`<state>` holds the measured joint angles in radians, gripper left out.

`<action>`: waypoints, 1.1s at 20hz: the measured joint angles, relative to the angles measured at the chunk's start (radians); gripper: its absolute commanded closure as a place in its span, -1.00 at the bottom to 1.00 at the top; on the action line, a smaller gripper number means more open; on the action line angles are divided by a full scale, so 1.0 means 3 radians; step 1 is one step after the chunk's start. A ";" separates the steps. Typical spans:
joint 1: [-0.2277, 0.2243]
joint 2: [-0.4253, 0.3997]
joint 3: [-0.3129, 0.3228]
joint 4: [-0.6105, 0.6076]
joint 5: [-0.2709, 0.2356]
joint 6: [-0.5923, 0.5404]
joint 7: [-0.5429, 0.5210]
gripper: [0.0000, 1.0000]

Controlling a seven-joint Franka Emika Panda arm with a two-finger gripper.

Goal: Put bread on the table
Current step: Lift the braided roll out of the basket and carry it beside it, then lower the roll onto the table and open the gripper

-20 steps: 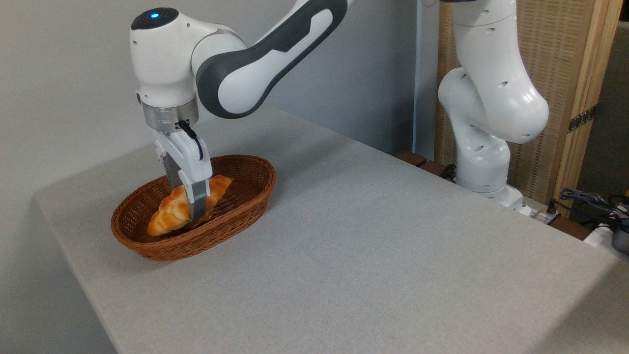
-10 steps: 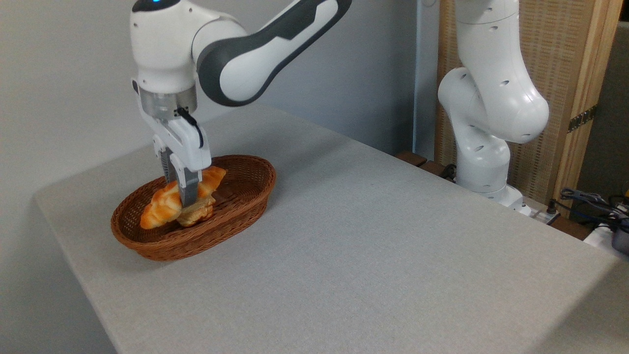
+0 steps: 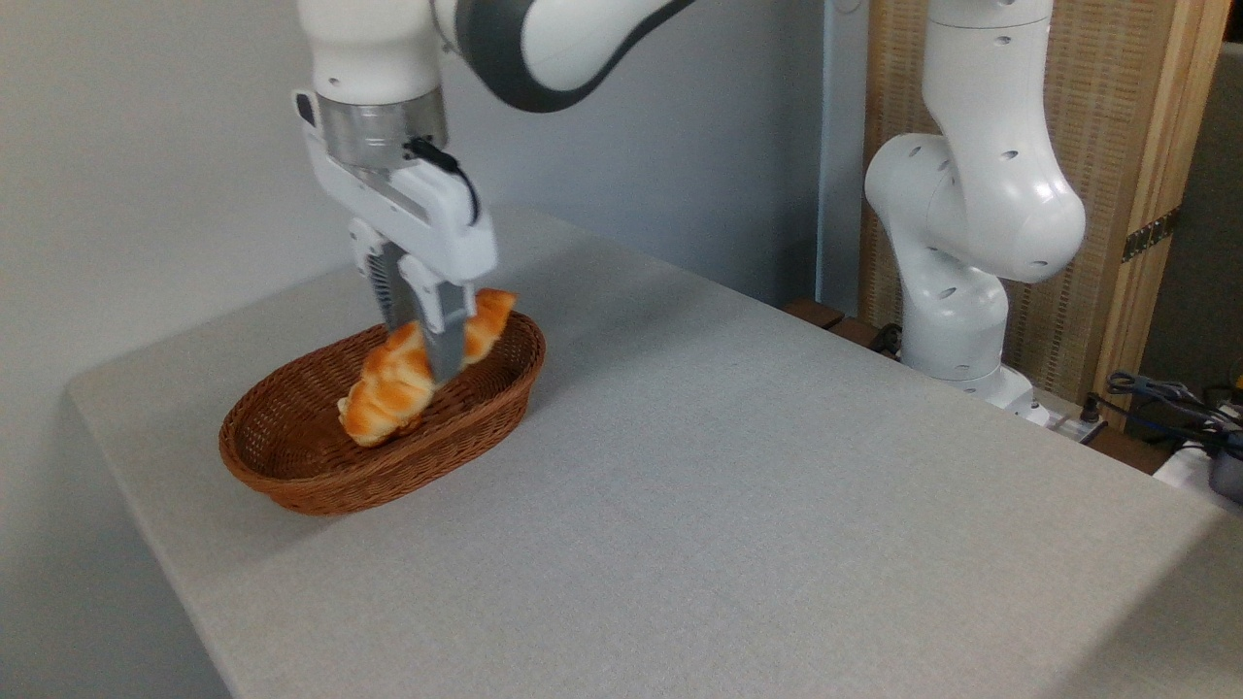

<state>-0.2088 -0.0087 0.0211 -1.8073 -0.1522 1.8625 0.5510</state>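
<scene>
— Wicker, brown and oval: the basket (image 3: 291,464) is sitting at the left end of the table (image 3: 738,544), near its left corner. Are you seeing anything lying loose inside it?

— Only bare weave on its left side. Moving right, the bread (image 3: 393,388) is hanging over the basket's middle and right half, tilted, its lower tapered end pointing down-left toward the basket floor and its upper end rising past the far rim.

— Is that low end touching the weave?

— I am not able to tell.

— And what is gripping it?

— The gripper (image 3: 424,342) is pointing down from above, and its jaws are pinching the loaf across its upper half, one grey finger (image 3: 446,340) crossing in front of the golden crust and the other showing behind it.

— Going further right?

— Light grey fabric is covering the tabletop, stretching wide toward the near right corner. Beyond its far edge the arm's white base (image 3: 957,301) is standing in front of a woven wooden screen (image 3: 1097,146), and some cables (image 3: 1165,393) are lying at the far right.
</scene>
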 measured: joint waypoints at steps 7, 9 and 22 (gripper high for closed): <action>0.0021 0.0056 0.0365 -0.0200 0.0053 -0.0097 0.0125 -0.97; 0.0021 0.0123 0.0392 -0.0253 0.0115 -0.0096 0.0180 -1.00; 0.0020 0.0293 0.0408 -0.0271 0.0127 -0.0089 0.0211 -1.00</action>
<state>-0.2027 0.0792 0.1436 -1.8886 -0.1142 1.8357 0.6142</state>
